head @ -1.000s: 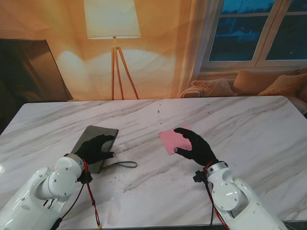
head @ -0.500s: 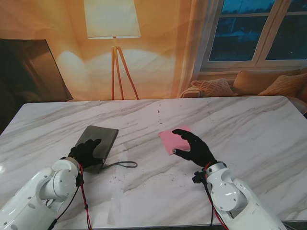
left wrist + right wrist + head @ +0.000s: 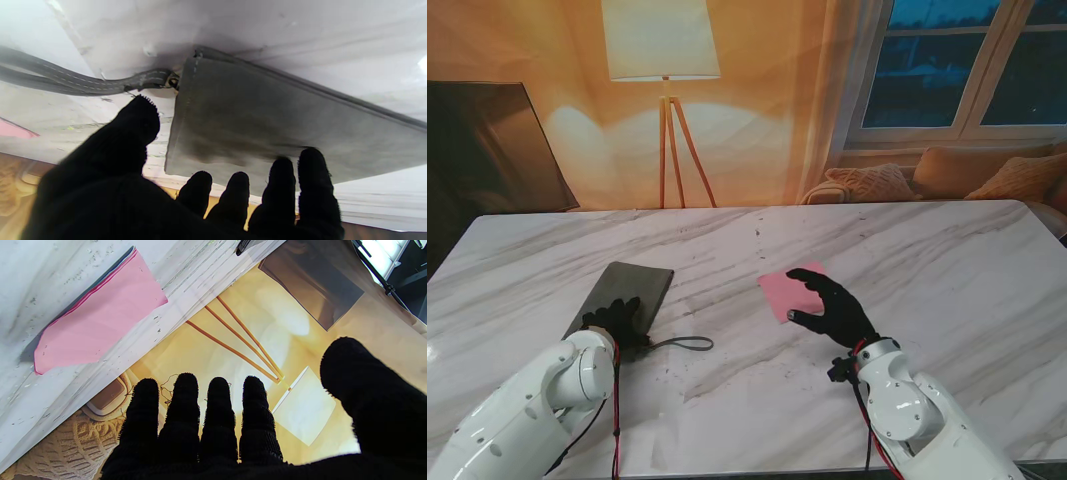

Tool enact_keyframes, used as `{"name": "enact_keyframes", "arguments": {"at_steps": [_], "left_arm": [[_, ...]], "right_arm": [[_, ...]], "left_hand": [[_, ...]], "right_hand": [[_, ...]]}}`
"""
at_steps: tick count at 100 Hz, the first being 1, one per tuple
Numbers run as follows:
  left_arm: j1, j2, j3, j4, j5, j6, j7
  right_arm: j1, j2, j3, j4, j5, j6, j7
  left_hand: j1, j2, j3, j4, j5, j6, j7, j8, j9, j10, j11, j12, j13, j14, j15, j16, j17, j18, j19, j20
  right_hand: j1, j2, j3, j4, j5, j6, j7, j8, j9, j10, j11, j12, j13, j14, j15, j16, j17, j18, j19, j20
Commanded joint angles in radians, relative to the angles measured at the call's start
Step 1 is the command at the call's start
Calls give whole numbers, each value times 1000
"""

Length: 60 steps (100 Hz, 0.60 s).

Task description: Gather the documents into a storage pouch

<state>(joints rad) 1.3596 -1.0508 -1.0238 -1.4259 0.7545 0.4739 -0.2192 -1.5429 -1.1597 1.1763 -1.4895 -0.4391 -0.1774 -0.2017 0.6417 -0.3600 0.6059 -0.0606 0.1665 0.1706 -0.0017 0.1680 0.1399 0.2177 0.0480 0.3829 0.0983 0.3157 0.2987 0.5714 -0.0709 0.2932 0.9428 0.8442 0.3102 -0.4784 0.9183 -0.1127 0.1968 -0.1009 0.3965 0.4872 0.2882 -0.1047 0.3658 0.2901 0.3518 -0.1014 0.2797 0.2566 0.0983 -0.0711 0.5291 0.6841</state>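
Observation:
A grey-green pouch (image 3: pixel 632 288) lies flat on the left of the marble table, its wrist strap (image 3: pixel 683 344) trailing to the right. My left hand (image 3: pixel 618 321) rests over the pouch's near end, black-gloved fingers spread. In the left wrist view the fingertips (image 3: pixel 313 176) reach the pouch (image 3: pixel 267 113) face, the thumb stands apart beside the strap (image 3: pixel 83 83), and nothing is gripped. A pink document (image 3: pixel 783 291) lies mid-table. My right hand (image 3: pixel 831 305) hovers open over its near right corner. The right wrist view shows the pink document (image 3: pixel 100 316) beyond straight fingers (image 3: pixel 217 413).
The white marble table (image 3: pixel 947 260) reaches far to the right. Behind it stand a floor lamp (image 3: pixel 662 45), a dark panel (image 3: pixel 487 140) on the left and sofa cushions (image 3: pixel 987 170) under the window.
My left hand has come down over the near end of the pouch. The right hand has stayed over the pink document.

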Motion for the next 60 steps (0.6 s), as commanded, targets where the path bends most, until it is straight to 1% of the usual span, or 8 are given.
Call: {"name": "enact_keyframes", "arguments": {"at_steps": [1, 13, 20, 29, 38, 45, 54, 60], "left_arm": [[-12, -15, 8, 21, -9, 0, 4], [-34, -15, 38, 46, 6, 12, 7], [-43, -15, 52, 58, 8, 20, 10], [-55, -15, 70, 71, 13, 36, 12], [-66, -16, 84, 84, 16, 40, 16], [-76, -13, 96, 87, 16, 44, 4], [-92, -10, 116, 97, 17, 49, -12], [-103, -9, 131, 104, 19, 49, -21]], "right_arm": [[-1, -2, 0, 0, -1, 2, 10], [-3, -2, 2, -2, 1, 3, 10], [-2, -2, 2, 0, -3, 1, 7], [-4, -2, 4, -3, 2, 3, 10], [-4, -1, 4, -2, -3, 1, 9], [-5, -1, 4, -4, -1, 0, 10], [-4, -2, 4, -3, -5, -2, 6], [-3, -2, 3, -1, -6, -3, 6]], "left_hand": [[-3, 1, 19, 20, -33, 25, -19, -7, -40, 21, -4, 19, -8, 33, 44, 35, -20, -25, 90, -9], [-2, -14, 106, 38, -32, 30, -18, -1, -42, 34, 3, 61, 7, 44, 167, 128, -6, -49, 207, -4], [-7, -25, 148, 41, -33, 35, -17, 7, -44, 44, 12, 100, 13, 49, 305, 230, 5, -64, 259, 2], [-3, -42, 188, 42, -33, 43, -15, 17, -47, 55, 23, 151, 18, 60, 427, 301, 10, -70, 279, 1], [-5, -54, 213, 39, -32, 47, -15, 24, -44, 62, 26, 180, 26, 71, 460, 310, 6, -70, 266, -11], [-23, -61, 187, 26, -32, 48, -15, 29, -41, 66, 24, 191, 23, 73, 457, 296, -8, -60, 232, -37], [-12, -71, 177, 18, -32, 50, -14, 31, -32, 71, 29, 198, 41, 77, 465, 296, -2, -59, 232, -40], [4, -80, 220, 21, -32, 57, -14, 35, -26, 77, 32, 217, 66, 86, 485, 300, 18, -57, 258, -30]], "right_hand": [[-32, 4, 0, 17, 6, -14, 4, 11, -20, -8, 2, 7, 3, -9, 4, 15, 3, -11, 9, 16], [-31, 3, 1, 17, 6, -15, 4, 12, -21, -8, 1, 7, 2, -11, 4, 15, 3, -12, 9, 16], [-33, 4, 0, 17, 5, -15, 4, 12, -21, -7, 1, 7, 3, -7, 4, 15, 4, -10, 9, 17], [-31, 4, 1, 17, 5, -16, 3, 12, -22, -10, 1, 7, 1, -9, 4, 15, 2, -12, 8, 17], [-33, 5, 0, 17, 6, -15, 4, 13, -21, -7, 2, 7, 4, -9, 5, 15, 4, -10, 10, 17], [-31, 5, 1, 18, 6, -15, 4, 13, -22, -9, 1, 7, 2, -10, 4, 15, 3, -11, 10, 18], [-33, 5, 0, 17, 7, -15, 4, 13, -20, -7, 2, 7, 4, -9, 5, 15, 5, -9, 11, 19], [-32, 5, 1, 18, 7, -15, 4, 13, -21, -8, 2, 7, 4, -9, 4, 15, 5, -9, 12, 19]]}}
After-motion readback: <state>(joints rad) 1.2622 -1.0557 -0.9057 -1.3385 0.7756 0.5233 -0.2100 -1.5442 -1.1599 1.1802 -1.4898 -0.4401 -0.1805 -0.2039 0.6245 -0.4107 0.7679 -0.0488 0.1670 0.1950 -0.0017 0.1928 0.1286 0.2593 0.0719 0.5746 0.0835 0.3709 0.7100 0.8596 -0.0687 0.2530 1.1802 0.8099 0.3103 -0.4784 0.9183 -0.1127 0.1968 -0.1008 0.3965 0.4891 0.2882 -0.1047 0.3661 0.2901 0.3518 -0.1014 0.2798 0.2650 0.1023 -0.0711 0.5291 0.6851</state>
